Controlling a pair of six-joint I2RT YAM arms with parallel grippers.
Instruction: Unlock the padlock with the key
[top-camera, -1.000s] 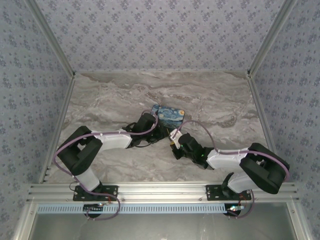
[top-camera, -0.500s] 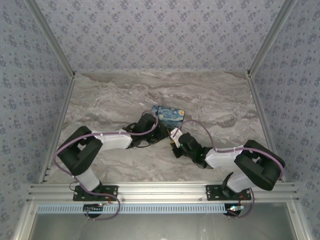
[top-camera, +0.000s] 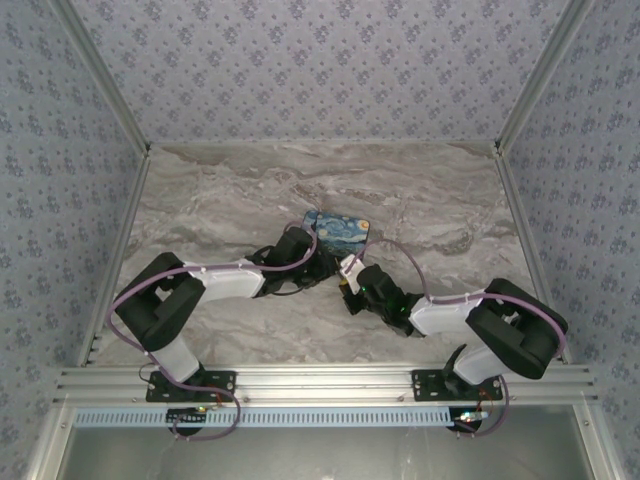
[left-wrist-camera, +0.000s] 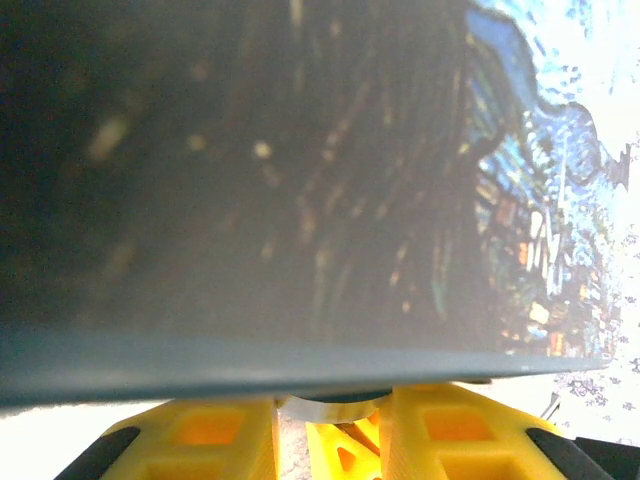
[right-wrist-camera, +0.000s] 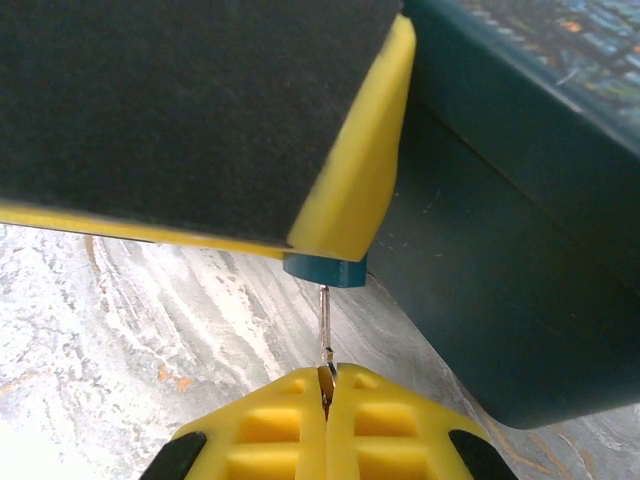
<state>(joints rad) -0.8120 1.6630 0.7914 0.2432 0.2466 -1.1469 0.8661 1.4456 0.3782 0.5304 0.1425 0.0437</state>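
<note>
In the right wrist view the teal-blue padlock (right-wrist-camera: 325, 271) peeks out beneath a yellow, black-padded finger (right-wrist-camera: 350, 170) of my left gripper, which is shut on it. The thin metal key (right-wrist-camera: 324, 325) stands upright, its tip at the padlock's underside and its head pinched in my shut right gripper (right-wrist-camera: 325, 375). From above, the left gripper (top-camera: 325, 265) and right gripper (top-camera: 345, 278) meet tip to tip just in front of the painted box. In the left wrist view a curved silvery part (left-wrist-camera: 335, 408) sits between the left gripper's (left-wrist-camera: 330, 420) yellow fingers.
The Starry-Night printed box (top-camera: 338, 228) lies just behind both grippers; its dark teal side wall (right-wrist-camera: 500, 250) stands close on the right of the key. Marble tabletop (top-camera: 220, 190) stretches around, bounded by patterned walls.
The right arm has shifted slightly to the left, towards the padlock, with the key still in its grip. The left arm has stayed put.
</note>
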